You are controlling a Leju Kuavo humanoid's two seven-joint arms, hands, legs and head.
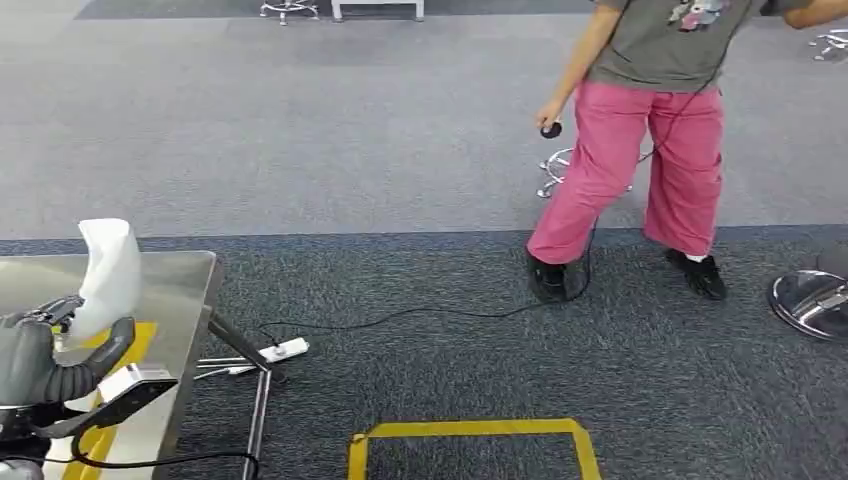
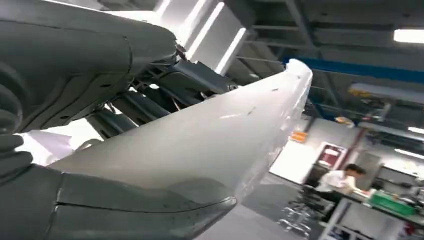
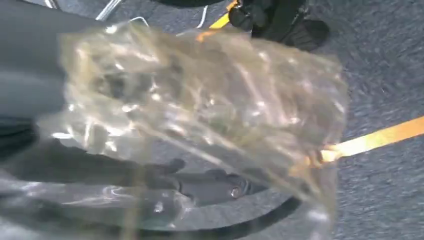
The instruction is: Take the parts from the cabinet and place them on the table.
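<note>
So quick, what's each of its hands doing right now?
Left hand: holding a white part over the metal table.
Right hand: holding a clear plastic bag.

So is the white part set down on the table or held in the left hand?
Held: the left hand grips the white part, standing upright above the metal table.

— Where does the head view look from?
— From high up, forward and down over grey carpet, a metal table (image 1: 190,275) at its left edge and the left hand (image 1: 35,355) low there.
— And the wrists?
— The left wrist view sits close behind its fingers (image 2: 150,102), tilted up past them toward ceiling lights. The right wrist view faces down at carpet and yellow tape (image 3: 380,137), which the head view shares.
</note>
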